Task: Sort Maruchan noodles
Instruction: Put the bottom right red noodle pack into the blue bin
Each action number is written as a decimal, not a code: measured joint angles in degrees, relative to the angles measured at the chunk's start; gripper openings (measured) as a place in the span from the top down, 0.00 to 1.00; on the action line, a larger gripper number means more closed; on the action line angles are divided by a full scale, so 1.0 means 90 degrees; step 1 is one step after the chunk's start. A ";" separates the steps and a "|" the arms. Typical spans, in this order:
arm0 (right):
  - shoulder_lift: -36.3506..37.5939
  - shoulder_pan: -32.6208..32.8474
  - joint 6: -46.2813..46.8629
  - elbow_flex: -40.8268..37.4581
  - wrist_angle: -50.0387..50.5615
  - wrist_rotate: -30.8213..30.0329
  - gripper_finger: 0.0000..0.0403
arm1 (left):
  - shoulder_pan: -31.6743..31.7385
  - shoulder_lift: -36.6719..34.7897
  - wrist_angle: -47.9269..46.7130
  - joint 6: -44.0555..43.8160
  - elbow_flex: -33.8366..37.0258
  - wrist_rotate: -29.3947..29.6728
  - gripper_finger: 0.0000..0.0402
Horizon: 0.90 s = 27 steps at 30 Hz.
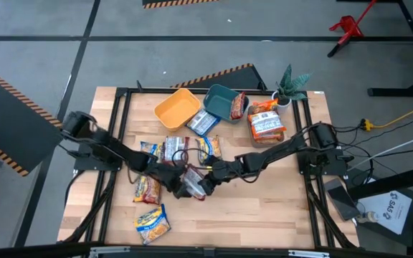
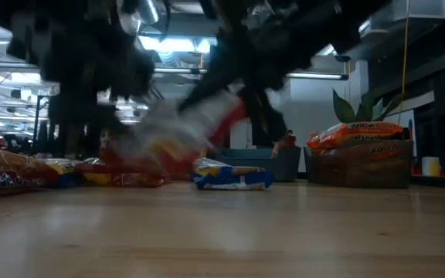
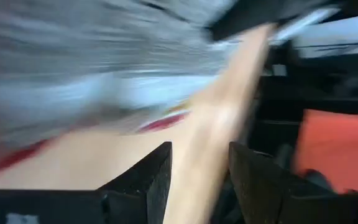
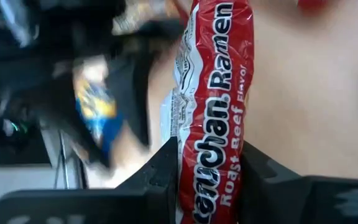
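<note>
A red Maruchan noodles packet (image 4: 213, 93) sits between the fingers of my right gripper (image 4: 208, 148), which is shut on it near the table's middle (image 1: 205, 185). My left gripper (image 1: 169, 178) stands open just left of that packet, and in the left wrist view only bare table shows between its fingers (image 3: 201, 155). More packets lie flat on the table: yellow-and-blue ones (image 1: 174, 148) behind the grippers, an orange one (image 1: 147, 188) and a yellow one (image 1: 151, 223) in front. Another red packet (image 1: 237, 104) leans in the teal bin (image 1: 219, 97). My right gripper pinches the red packet by its two broad faces between its two fingers, which close across its thickness. The fingers come slanting down from the table's right side. In the low view the packet (image 2: 207, 120) is raised and tilted above the table.
A yellow bin (image 1: 178, 107), the teal bin and a grey bin (image 1: 267, 132) topped with orange packets stand along the far edge. A blue packet (image 1: 201, 122) lies between the bins. A potted plant (image 1: 290, 84) stands at the far right corner. Bare wood lies at the near right.
</note>
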<state>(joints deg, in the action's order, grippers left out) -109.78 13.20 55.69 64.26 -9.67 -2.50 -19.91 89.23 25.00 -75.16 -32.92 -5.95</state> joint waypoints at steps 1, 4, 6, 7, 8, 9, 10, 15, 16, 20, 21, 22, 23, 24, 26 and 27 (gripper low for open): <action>0.0069 -0.0006 -0.0006 0.0098 0.0116 -0.0106 0.79 | -0.0034 -0.0211 -0.0012 -0.0043 -0.0003 0.0009 0.62; 0.0099 -0.0015 -0.0073 0.0495 0.0733 -0.0428 0.79 | -0.0102 -0.0938 -0.0045 -0.0094 -0.0009 0.0209 0.62; 0.0098 -0.0064 -0.0074 0.0845 0.1301 -0.0749 0.79 | -0.0130 -0.1420 -0.0039 -0.0132 -0.0010 0.0451 0.62; 0.0097 -0.0098 -0.0076 0.1067 0.1571 -0.0931 0.79 | -0.0147 -0.1658 -0.0055 -0.0133 -0.0015 0.0632 0.62; 0.0100 -0.0138 -0.0072 0.1295 0.1883 -0.1162 0.79 | -0.0184 -0.1913 -0.0105 -0.0126 -0.0012 0.0824 0.62; 0.0102 -0.0198 -0.0069 0.1496 0.2177 -0.1456 0.79 | -0.0216 -0.2148 -0.0064 -0.0098 -0.0009 0.1047 0.62; 0.0103 -0.0269 -0.0068 0.1686 0.2488 -0.1806 0.79 | -0.0220 -0.2346 -0.0018 -0.0039 -0.0018 0.1273 0.62; 0.0106 -0.0875 -0.0056 0.2673 0.3925 -0.3590 0.79 | -0.0272 -0.3216 -0.0059 0.0552 -0.0015 0.2283 0.62; 0.0110 -0.1027 -0.0031 0.2833 0.4206 -0.3797 0.79 | -0.0272 -0.3332 -0.0056 0.0641 -0.0015 0.2427 0.62; 0.0110 -0.1666 0.0555 0.3240 0.5134 -0.4433 0.79 | -0.0276 -0.3594 -0.0099 0.0904 -0.0015 0.2683 0.62; 0.0110 -0.1832 0.0799 0.3306 0.5392 -0.4529 0.79 | -0.0276 -0.3621 -0.0176 0.0914 -0.0015 0.2714 0.62; 0.0110 -0.2007 0.1030 0.3342 0.5630 -0.4573 0.79 | -0.0276 -0.3635 -0.0237 0.0914 -0.0015 0.2721 0.62; 0.0110 -0.2169 0.1246 0.3343 0.5797 -0.4567 0.79 | -0.0276 -0.3635 -0.0254 0.0914 -0.0015 0.2721 0.62; 0.0107 -0.2324 0.1342 0.3341 0.5903 -0.4494 0.79 | -0.0276 -0.3635 -0.0288 0.0913 -0.0015 0.2721 0.62; 0.0054 -0.2597 0.1361 0.3341 0.5974 -0.4442 0.79 | -0.0278 -0.3633 -0.0377 0.0911 -0.0015 0.2720 0.62; 0.0022 -0.2708 0.1301 0.3341 0.5974 -0.4432 0.79 | -0.0278 -0.3623 -0.0392 0.0909 -0.0015 0.2719 0.62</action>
<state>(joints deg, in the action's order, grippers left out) -109.58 -11.17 67.40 94.32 44.10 -42.39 -22.41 56.62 21.47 -66.98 -33.06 18.52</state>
